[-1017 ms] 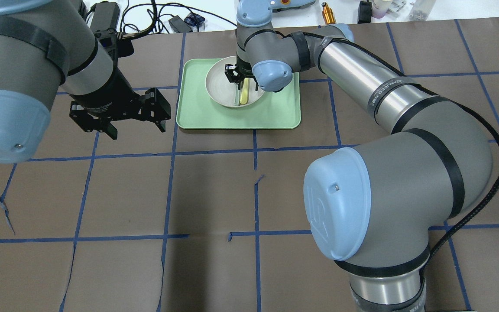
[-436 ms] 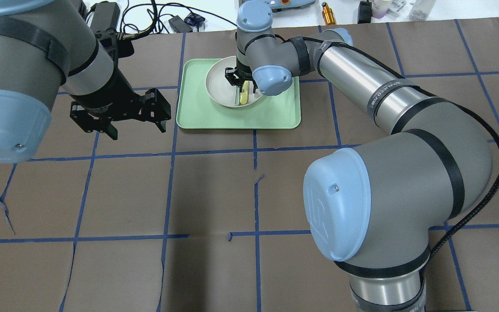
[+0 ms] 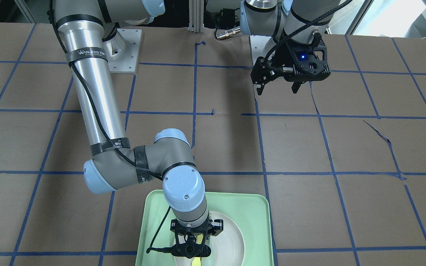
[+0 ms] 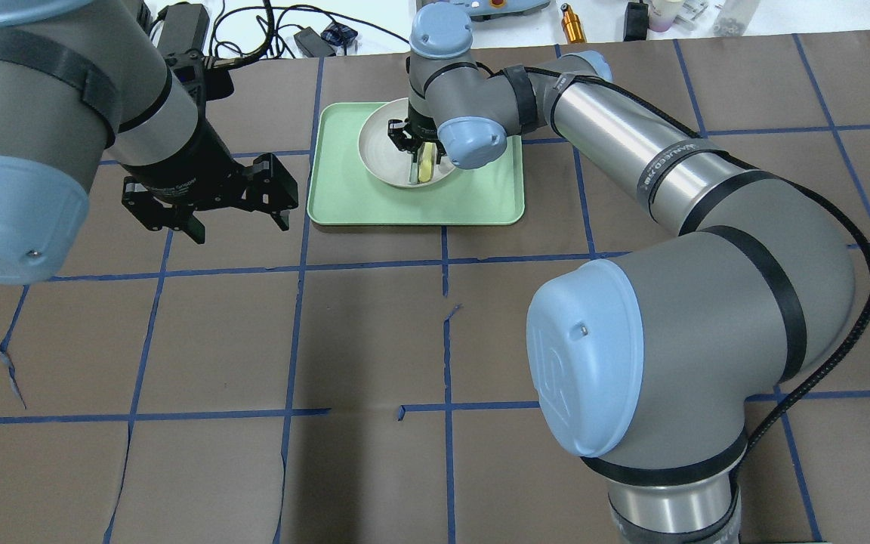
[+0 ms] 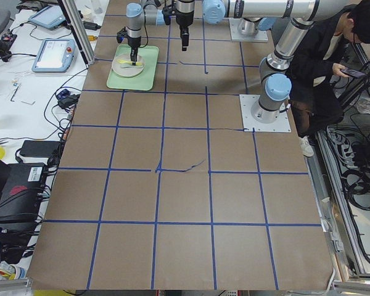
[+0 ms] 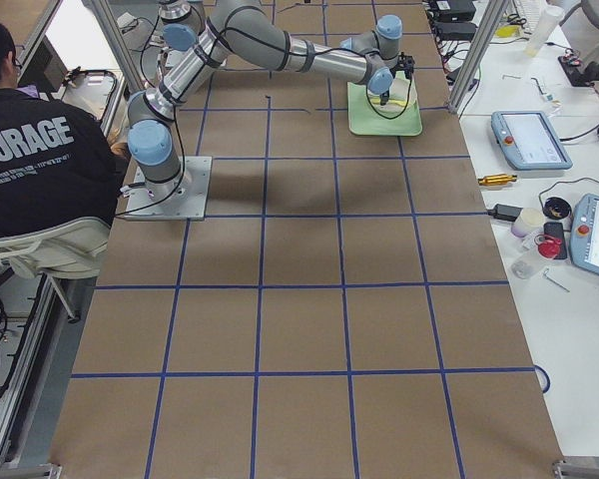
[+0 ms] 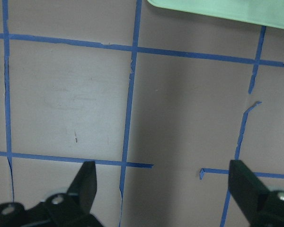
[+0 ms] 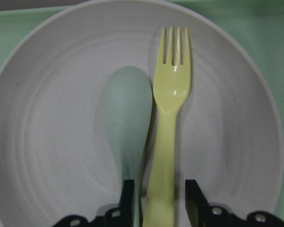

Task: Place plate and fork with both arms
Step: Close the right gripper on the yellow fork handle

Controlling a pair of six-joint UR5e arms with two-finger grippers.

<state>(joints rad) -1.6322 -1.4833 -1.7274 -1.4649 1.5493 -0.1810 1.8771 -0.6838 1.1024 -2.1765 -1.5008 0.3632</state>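
Observation:
The off-white plate (image 4: 378,147) sits on the mint-green tray (image 4: 480,200) at the far side of the table. The yellow fork (image 8: 170,109) lies in the plate (image 8: 47,142) next to a pale grey-green spoon (image 8: 128,113). My right gripper (image 8: 158,203) points down over the plate, open. Its fingers straddle the fork's handle with a gap on each side. The left finger is over the spoon's handle. In the overhead view the fork (image 4: 425,166) shows just below the right gripper (image 4: 414,145). My left gripper (image 4: 240,228) is open and empty above the table, left of the tray.
The brown table cover has a grid of blue tape lines. Cables, a gold cylinder (image 4: 572,24) and small items lie on the white bench beyond the table's far edge. The tray's near edge shows at the top of the left wrist view (image 7: 227,9).
My right wrist has shifted slightly left over the plate. The fork and spoon lie as before. My left arm has not moved.

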